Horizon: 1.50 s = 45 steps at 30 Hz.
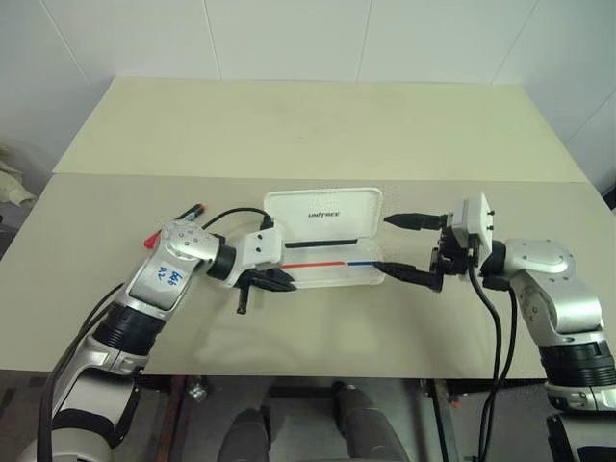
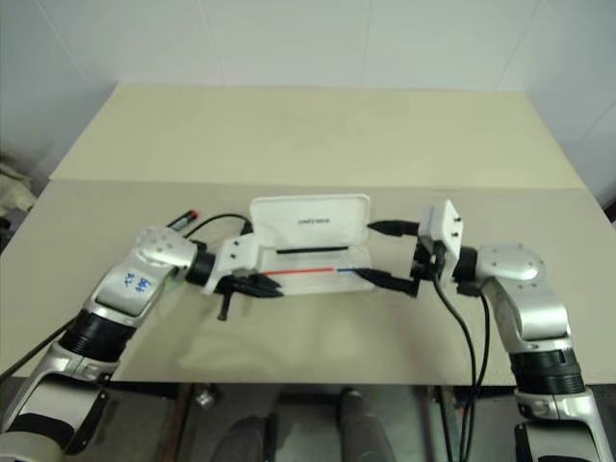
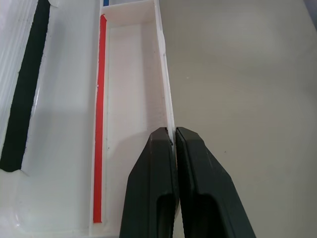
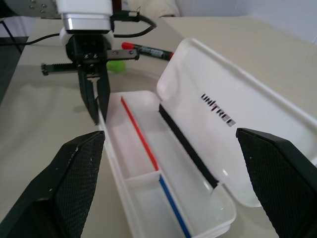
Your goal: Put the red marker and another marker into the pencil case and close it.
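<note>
The pencil case [image 1: 332, 281] lies open at mid-table, its lid [image 1: 322, 214] standing up behind the tray; the tray holds nothing but its red and blue stripes. My left gripper [image 1: 287, 282] is shut on the thin front wall of the case [image 3: 129, 74] at its left end, the wall pinched between the fingers [image 3: 148, 188]. At the right end my right gripper [image 1: 382, 243] stands wide open, one finger beside the lid's right edge and one at the tray's right end. The red marker [image 4: 148, 50] and the green highlighter [image 4: 116, 66] lie on the table behind my left wrist, outside the case.
The beige table [image 1: 318, 125] stretches far behind the case, with a seam across it. A black cable [image 1: 226, 214] loops from my left wrist near the lid's left corner. The table's front edge runs close below both arms.
</note>
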{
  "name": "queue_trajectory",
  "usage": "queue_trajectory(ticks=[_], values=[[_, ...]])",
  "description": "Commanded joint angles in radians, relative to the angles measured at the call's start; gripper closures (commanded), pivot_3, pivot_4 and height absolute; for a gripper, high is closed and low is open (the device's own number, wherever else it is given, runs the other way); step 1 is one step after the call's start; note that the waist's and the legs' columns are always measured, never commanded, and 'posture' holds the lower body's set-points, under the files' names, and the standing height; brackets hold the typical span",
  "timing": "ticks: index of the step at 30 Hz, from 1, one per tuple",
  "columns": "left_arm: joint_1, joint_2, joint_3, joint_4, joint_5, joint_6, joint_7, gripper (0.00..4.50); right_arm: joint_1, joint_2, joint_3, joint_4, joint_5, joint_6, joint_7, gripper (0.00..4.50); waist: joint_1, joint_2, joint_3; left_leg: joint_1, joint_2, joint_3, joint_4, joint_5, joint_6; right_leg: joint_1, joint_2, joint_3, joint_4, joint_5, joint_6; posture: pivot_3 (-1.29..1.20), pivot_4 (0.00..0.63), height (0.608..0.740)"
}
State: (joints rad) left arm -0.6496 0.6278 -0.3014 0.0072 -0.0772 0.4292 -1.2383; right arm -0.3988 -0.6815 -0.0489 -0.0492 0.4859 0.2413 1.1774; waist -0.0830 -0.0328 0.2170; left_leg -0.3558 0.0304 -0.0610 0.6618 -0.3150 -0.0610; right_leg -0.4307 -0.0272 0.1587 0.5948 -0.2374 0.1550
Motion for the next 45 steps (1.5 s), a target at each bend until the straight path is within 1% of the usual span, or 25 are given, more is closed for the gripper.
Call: queue_trajectory(ticks=[1,7,11,14,20,21,24,27,34,37,39,41,45], values=[[0.009,-0.009,-0.013,-0.041,-0.010,0.002,0.008,4.48,0.025,-0.041,-0.055,-0.056,0.029,0.010,0.007,0.00,0.000,0.000,0.000,0.000,0.000,0.000,0.000,0.000,0.000,0.000,0.000,0.000,0.000,0.000,0.000,0.00,0.150,0.740],[0.017,0.001,-0.039,0.005,0.028,-0.043,0.023,4.48,0.053,-0.062,-0.075,-0.087,0.040,0.029,-0.002,0.00,0.001,0.000,0.000,0.001,0.000,0.000,0.000,0.000,0.000,0.001,0.000,0.000,0.000,0.000,0.000,0.00,0.150,0.740],[0.022,-0.035,-0.008,0.003,-0.018,0.027,0.051,3.40,0.053,-0.054,-0.068,-0.111,0.045,0.040,-0.019,0.00,0.001,0.000,0.000,0.001,0.000,0.000,0.001,0.000,0.000,0.001,0.000,0.000,-0.001,0.000,0.000,0.00,0.150,0.740],[0.014,-0.067,0.010,-0.023,-0.057,0.056,0.055,2.36,0.047,-0.048,-0.063,-0.113,0.044,0.042,-0.026,0.00,0.001,0.000,0.000,0.001,0.000,0.000,0.001,0.000,0.000,0.001,0.000,0.000,-0.001,0.000,0.000,0.00,0.150,0.740],[0.016,-0.065,0.008,-0.043,-0.102,0.045,0.010,0.26,0.039,-0.037,-0.054,-0.104,0.040,0.035,-0.031,0.00,-0.001,0.000,0.000,0.001,0.000,0.000,0.001,0.000,0.000,0.001,0.000,0.000,-0.001,0.000,0.000,0.00,0.150,0.740],[0.019,-0.067,0.013,-0.050,-0.117,0.036,-0.001,0.03,0.039,-0.035,-0.053,-0.102,0.040,0.033,-0.031,0.00,-0.001,0.000,0.000,0.001,0.000,0.000,0.001,0.000,0.000,0.001,0.000,0.000,0.000,0.000,0.000,0.00,0.150,0.740],[0.024,-0.069,0.025,-0.055,-0.134,0.006,0.000,0.03,0.039,-0.026,-0.050,-0.097,0.038,0.029,-0.031,0.00,0.000,0.000,0.000,0.001,0.000,0.000,0.001,0.000,0.000,0.001,0.000,0.000,-0.001,0.000,0.000,0.00,0.150,0.740],[0.038,-0.071,0.067,-0.067,-0.172,-0.033,0.005,0.03,0.038,-0.015,-0.046,-0.091,0.038,0.025,-0.028,0.00,-0.001,0.000,0.000,0.001,0.000,0.000,0.001,0.000,0.000,0.001,0.000,0.000,-0.001,0.000,0.000,0.00,0.150,0.740],[0.074,-0.050,0.180,-0.137,-0.263,-0.016,0.035,0.03,0.026,-0.001,-0.038,-0.083,0.038,0.020,-0.014,0.00,-0.001,0.000,0.000,0.001,0.000,0.000,0.001,0.000,0.000,0.001,0.000,0.000,-0.001,0.000,0.000,0.00,0.150,0.740],[0.135,0.005,0.282,-0.241,-0.349,0.072,0.058,0.03,0.014,0.008,-0.031,-0.081,0.047,0.024,0.002,0.00,-0.006,0.000,0.000,0.001,0.000,0.000,0.001,0.000,0.000,0.001,0.000,0.000,0.000,0.000,0.000,0.00,0.150,0.740],[0.198,0.081,0.362,-0.324,-0.428,0.160,0.050,0.03,-0.007,0.017,-0.021,-0.079,0.055,0.029,0.015,0.00,-0.011,0.000,0.000,0.001,0.001,0.000,0.000,0.000,0.000,0.000,0.000,0.000,0.000,0.000,0.000,0.00,0.150,0.740],[0.244,0.135,0.430,-0.377,-0.496,0.225,0.058,0.03,-0.029,0.026,-0.014,-0.077,0.063,0.031,0.027,0.00,-0.013,0.000,0.000,0.001,0.001,0.000,0.000,0.000,0.000,0.000,0.000,0.000,0.001,0.000,0.000,0.00,0.150,0.740],[0.336,0.221,0.567,-0.405,-0.553,0.275,0.078,0.03,-0.078,0.049,0.009,-0.095,0.109,0.065,0.059,0.00,-0.015,0.000,0.000,0.001,0.001,0.000,0.001,0.000,0.000,0.001,0.000,-0.001,-0.001,0.000,0.000,0.00,0.150,0.740]])
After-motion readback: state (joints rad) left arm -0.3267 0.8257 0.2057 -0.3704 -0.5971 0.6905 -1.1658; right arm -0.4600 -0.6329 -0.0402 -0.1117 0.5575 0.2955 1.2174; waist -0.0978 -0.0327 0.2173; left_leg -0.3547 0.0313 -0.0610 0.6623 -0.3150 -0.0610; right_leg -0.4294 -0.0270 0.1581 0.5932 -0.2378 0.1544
